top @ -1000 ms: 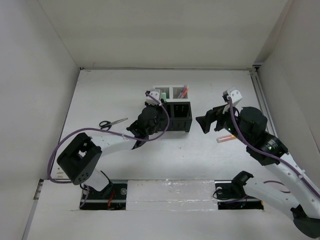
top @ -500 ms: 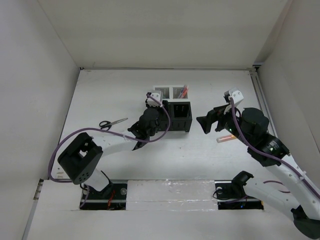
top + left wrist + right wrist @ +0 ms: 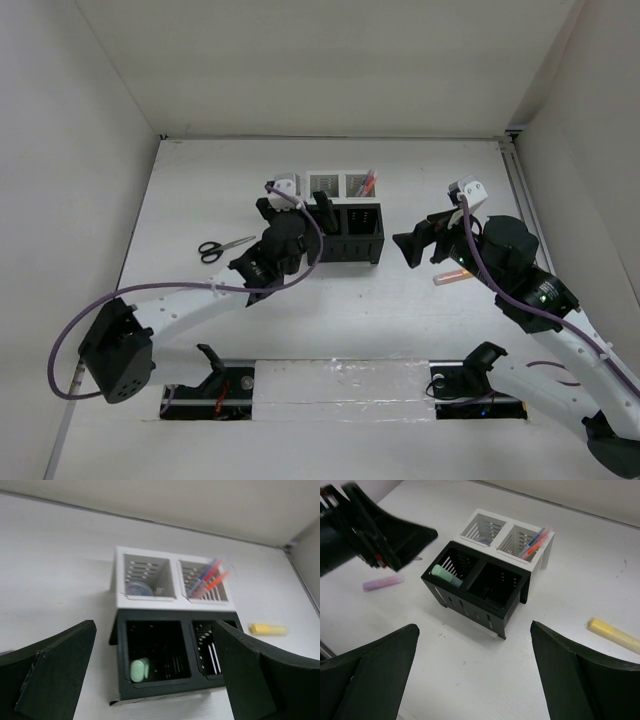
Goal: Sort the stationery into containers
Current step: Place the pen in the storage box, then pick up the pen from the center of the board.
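Note:
The containers are two white bins (image 3: 145, 575) behind two black bins (image 3: 155, 652), standing mid-table (image 3: 345, 215). A green marker (image 3: 139, 670) lies in the left black bin, also seen from the right wrist (image 3: 446, 575). Red and blue pens (image 3: 207, 580) stand in the right white bin, and a round piece (image 3: 137, 587) lies in the left one. My left gripper (image 3: 297, 210) hangs open just above the black bins, holding nothing. My right gripper (image 3: 412, 245) is open to their right, also holding nothing. Loose on the table: a yellow marker (image 3: 612, 635), a pink marker (image 3: 382, 583), an orange marker (image 3: 450, 279) and black-handled scissors (image 3: 222, 246).
White walls close in the table on the left, back and right. The left arm's purple cable (image 3: 150, 290) loops over the near left of the table. The arm bases (image 3: 330, 390) sit at the near edge.
My left gripper has opened, let go of the green marker into the left black bin, and drawn back to the left. The right arm has barely moved.

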`<state>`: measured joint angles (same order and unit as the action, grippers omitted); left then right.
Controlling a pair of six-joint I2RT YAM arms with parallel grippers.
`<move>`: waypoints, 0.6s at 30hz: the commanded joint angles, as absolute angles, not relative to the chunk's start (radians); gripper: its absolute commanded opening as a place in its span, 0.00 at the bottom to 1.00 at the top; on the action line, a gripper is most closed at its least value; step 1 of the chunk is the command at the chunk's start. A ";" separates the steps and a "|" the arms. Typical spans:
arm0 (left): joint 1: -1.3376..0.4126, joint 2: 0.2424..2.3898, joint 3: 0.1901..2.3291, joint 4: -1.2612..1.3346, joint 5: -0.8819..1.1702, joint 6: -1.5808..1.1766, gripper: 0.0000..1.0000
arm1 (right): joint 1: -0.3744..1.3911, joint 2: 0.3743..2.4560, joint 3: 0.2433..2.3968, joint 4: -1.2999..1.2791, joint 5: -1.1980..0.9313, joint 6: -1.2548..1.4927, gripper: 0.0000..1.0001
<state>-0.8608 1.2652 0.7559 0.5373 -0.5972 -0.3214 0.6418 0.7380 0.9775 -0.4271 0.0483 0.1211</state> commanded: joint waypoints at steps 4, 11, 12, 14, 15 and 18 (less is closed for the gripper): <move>-0.703 1.166 0.988 -0.183 -0.709 -0.729 1.00 | 0.637 0.726 1.009 -0.419 0.017 0.109 1.00; -0.376 1.055 0.982 -0.629 -0.487 -0.991 1.00 | 0.637 0.706 0.977 -0.358 -0.092 0.109 1.00; -0.311 1.036 0.950 -0.679 -0.444 -1.053 1.00 | 0.637 0.706 0.963 -0.338 -0.112 0.118 1.00; -0.266 1.013 0.911 -0.707 -0.427 -1.116 1.00 | 0.637 0.706 0.954 -0.328 -0.124 0.129 1.00; -0.253 1.000 0.891 -0.707 -0.404 -1.150 1.00 | 0.637 0.715 0.954 -0.313 -0.142 0.129 1.00; -0.229 0.973 0.833 -0.735 -0.417 -1.297 1.00 | 0.637 0.715 0.936 -0.285 -0.173 0.140 1.00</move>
